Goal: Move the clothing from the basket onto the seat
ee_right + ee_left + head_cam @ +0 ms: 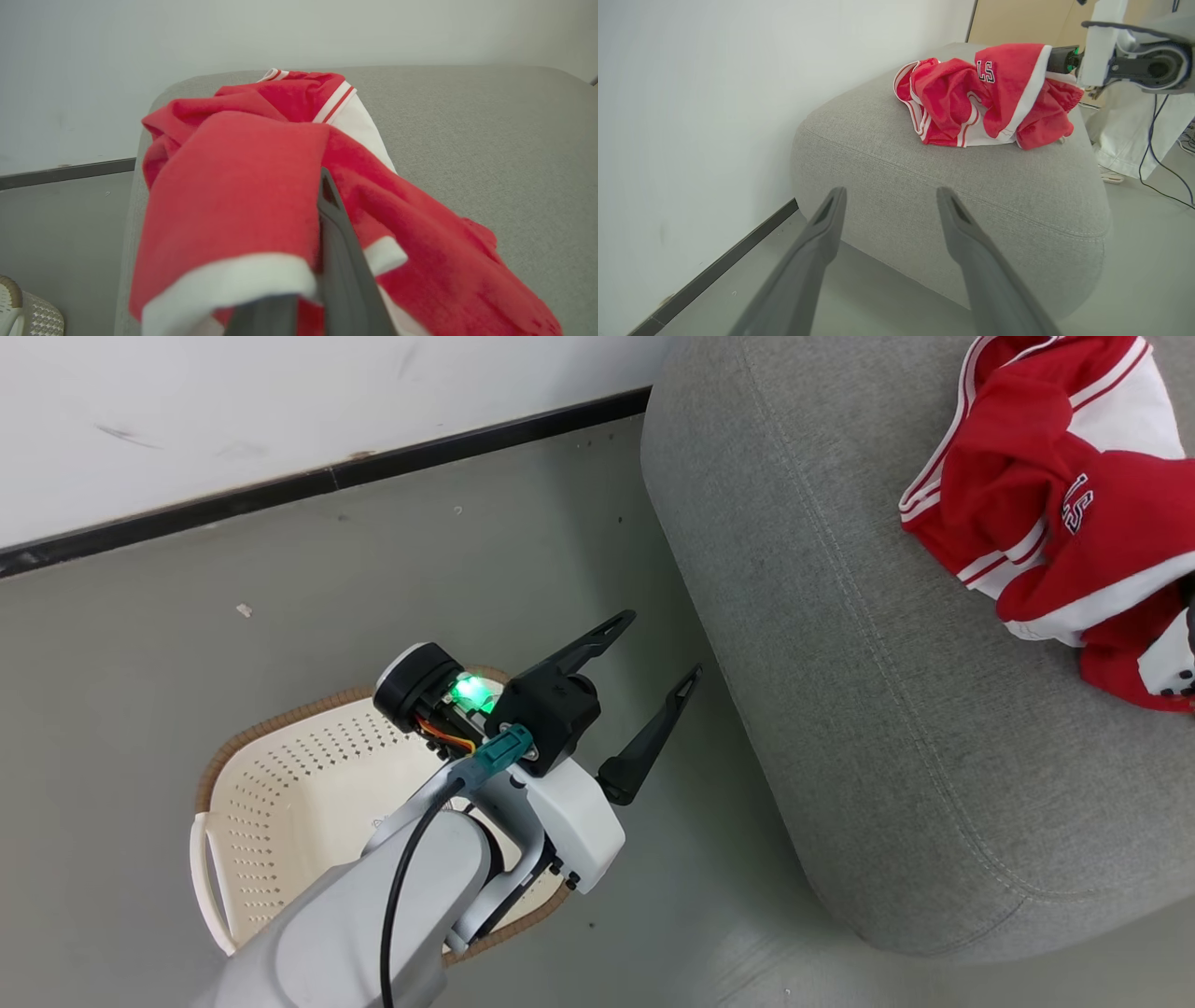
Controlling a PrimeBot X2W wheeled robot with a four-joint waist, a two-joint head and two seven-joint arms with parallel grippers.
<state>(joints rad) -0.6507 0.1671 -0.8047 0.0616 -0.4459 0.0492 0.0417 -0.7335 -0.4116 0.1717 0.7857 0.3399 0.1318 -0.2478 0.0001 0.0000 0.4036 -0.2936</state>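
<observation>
- 1 basket (280,775), on floor (373,569) beside 1 seat (840,663).
- 1 clothing heap (1046,495), red/white, atop seat.
- L gripper (661,644): fingers wide, above floor between basket and seat.
- R gripper (323,186): pinched onto clothing heap.

soft cloth clothing (1046,476), matt fabric seat (840,663)

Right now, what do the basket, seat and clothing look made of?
The basket looks like moulded plastic, matte cream, with rows of punched holes; its brown rim looks woven, possibly plastic too. The seat is grey woven upholstery, matte, with visible weave and a stitched seam. The clothing seems a soft sports knit, red with white stripes; it crumples loosely.
</observation>
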